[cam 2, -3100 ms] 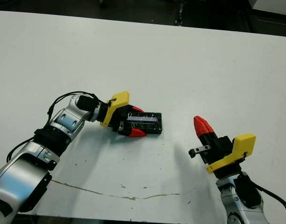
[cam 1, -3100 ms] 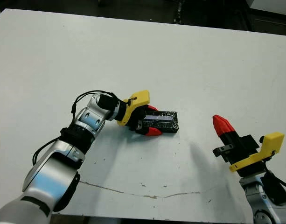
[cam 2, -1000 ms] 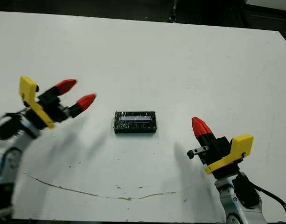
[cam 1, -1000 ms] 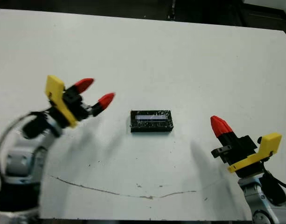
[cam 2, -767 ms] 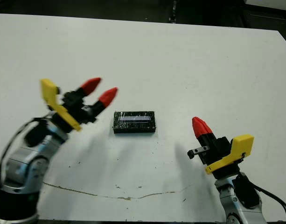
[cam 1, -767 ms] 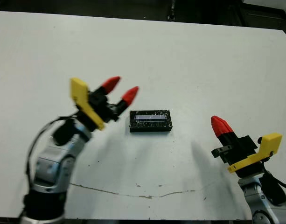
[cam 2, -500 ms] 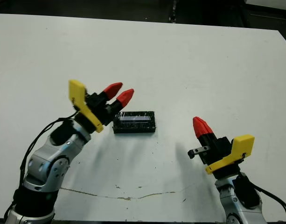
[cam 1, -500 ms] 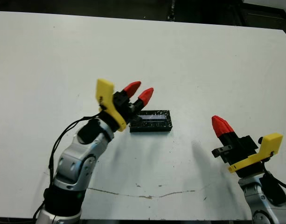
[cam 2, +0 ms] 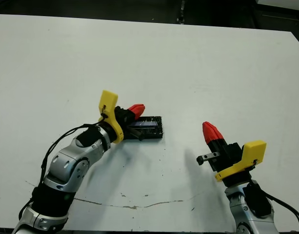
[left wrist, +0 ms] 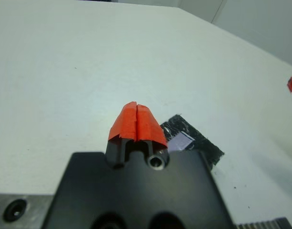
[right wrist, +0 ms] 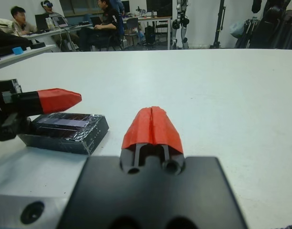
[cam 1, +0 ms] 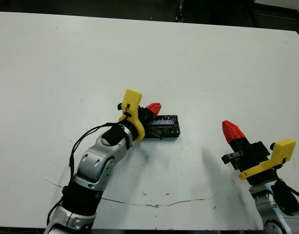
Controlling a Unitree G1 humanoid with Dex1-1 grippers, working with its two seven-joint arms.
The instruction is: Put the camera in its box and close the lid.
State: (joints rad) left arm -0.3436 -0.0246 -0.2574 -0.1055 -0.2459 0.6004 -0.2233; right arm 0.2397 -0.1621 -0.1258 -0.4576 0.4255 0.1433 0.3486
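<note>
Left gripper (cam 1: 152, 108) sits just left of centre in the head view, its two red fingertips pressed together with nothing between them, and the left wrist view confirms it, the tips meeting along a thin seam. The tips hover right at the left end of the lid (cam 1: 166, 124), the glossy black slab with its pale strip showing, and whether they touch it or hang just above it I cannot say from here. Out from there, the lid lies flat and square over the box (right wrist: 65, 139), whose dark wrapped side shows beneath it in the right wrist view, the whole package resting near the middle of the white table (cam 1: 198, 58). The camera itself is nowhere to be seen on the tabletop, so my read is that it is already inside, though nothing here proves it. Over at the lower right of the frame, the right gripper (cam 1: 232, 130) is raised off the table, well apart from the box, its fingers also closed tight and empty. So the job looks very nearly finished: lid on, box shut as far as anyone can tell. What may be left is a final press on that left end to seat the lid fully, if there is any gap there, and then the arm pulling away. Beyond the table, people sit at desks.
</note>
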